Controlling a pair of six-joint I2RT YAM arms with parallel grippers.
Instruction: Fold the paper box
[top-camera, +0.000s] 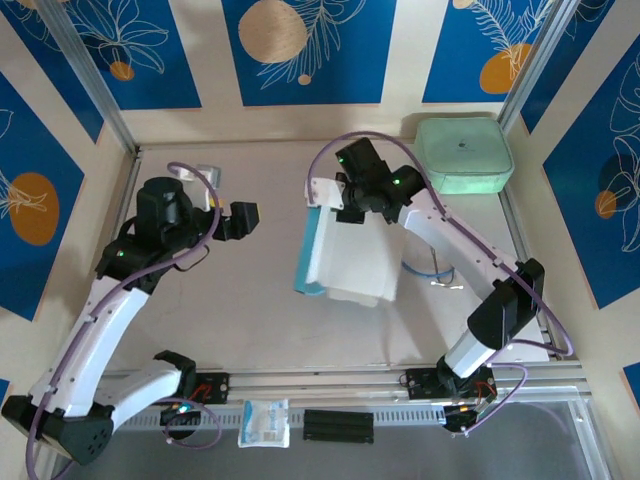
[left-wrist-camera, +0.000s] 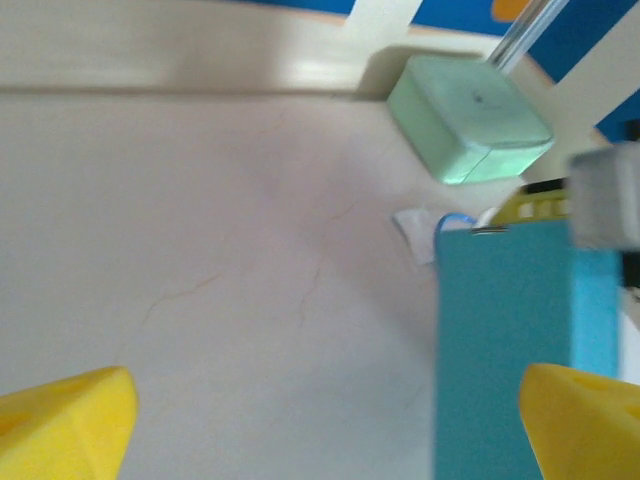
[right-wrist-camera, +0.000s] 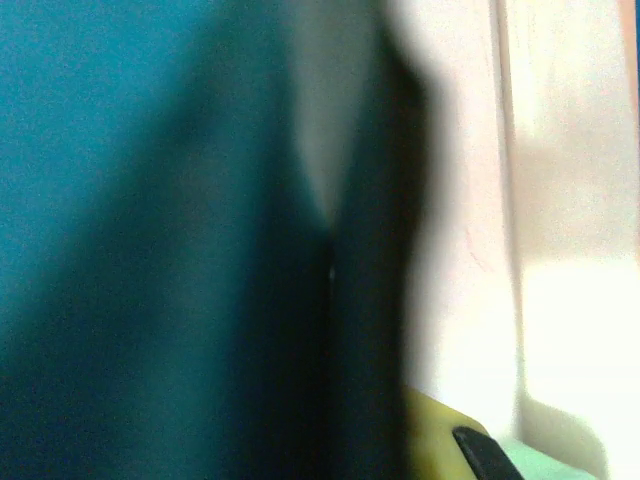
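The paper box (top-camera: 340, 258), light blue outside and whitish inside, hangs tilted over the middle of the table. My right gripper (top-camera: 327, 203) is shut on its upper edge. In the right wrist view the box's blue card (right-wrist-camera: 150, 200) sits blurred right against the camera, with one yellow finger (right-wrist-camera: 445, 445) beside it. My left gripper (top-camera: 241, 218) is open, to the left of the box and apart from it. In the left wrist view its yellow fingertips (left-wrist-camera: 65, 425) stand wide apart over bare table, with the box's blue face (left-wrist-camera: 505, 340) at the right.
A mint-green rounded case (top-camera: 464, 155) (left-wrist-camera: 468, 118) lies at the back right corner. A white plastic packet (top-camera: 264, 421) and a black strip (top-camera: 338, 425) rest on the front rail. A small grey part of my left gripper shows at the back left. Loose blue wire (top-camera: 430, 270) lies right of the box.
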